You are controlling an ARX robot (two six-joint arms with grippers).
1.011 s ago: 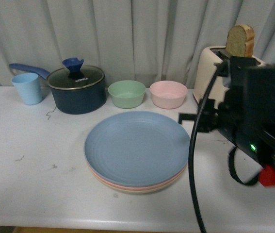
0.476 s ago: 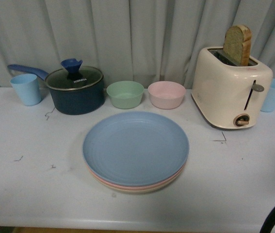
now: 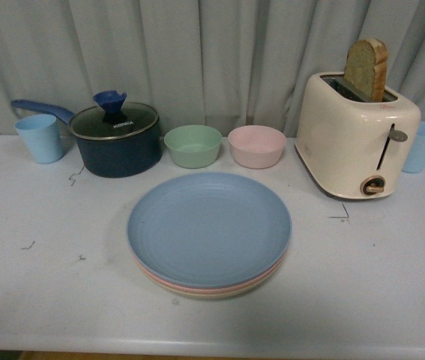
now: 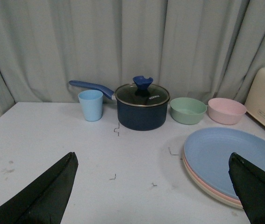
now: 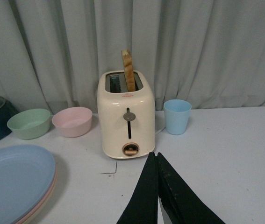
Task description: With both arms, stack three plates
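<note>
On the white table (image 3: 47,300), our right arm has left the front view; the round matte blue plate (image 3: 209,227) tops the pink and cream plates, so we judge stacking finished. Our left gripper (image 4: 153,186) is spread wide and empty, and our right gripper (image 5: 156,186) is closed on nothing.

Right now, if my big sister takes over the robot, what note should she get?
Left gripper: open wide, holding nothing, above the table.
Right gripper: fingers closed together, holding nothing, in front of the toaster.
Plates: all three sit in one stack mid-table, blue plate on top, pink plate under it, cream plate at the bottom.
Done: the stacking looks finished.
Left: probably nothing; neither arm shows in the front view.
</note>
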